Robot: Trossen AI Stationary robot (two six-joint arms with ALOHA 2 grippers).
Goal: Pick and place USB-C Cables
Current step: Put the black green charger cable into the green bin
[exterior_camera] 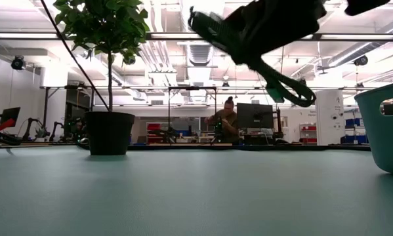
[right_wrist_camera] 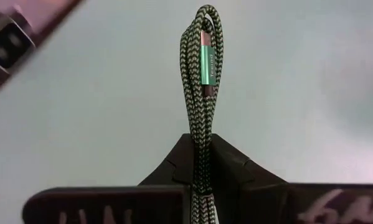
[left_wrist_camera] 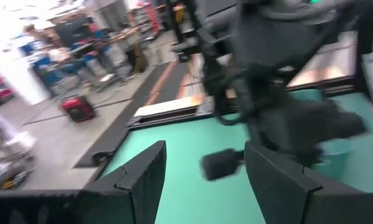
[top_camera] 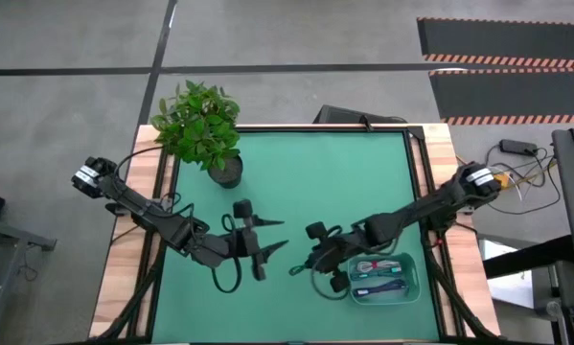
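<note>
Mid-carry: the right claw [right_wrist_camera: 202, 171] pinches the green USB-C cable [right_wrist_camera: 202, 74] near the teal bin [top_camera: 416, 287] at the table's near-right corner, needing release there; left claw [top_camera: 272, 237] is half open.

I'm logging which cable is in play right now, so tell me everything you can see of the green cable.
The green cable is a thin cord in a woven green-and-dark braid, folded into a tight loop. Its connector has a metallic green shell with small lettering and lies against the loop near the top. The right gripper is shut on the loop's lower part, so it sticks out past the fingertips. In the low view it hangs clear above the green mat.
</note>
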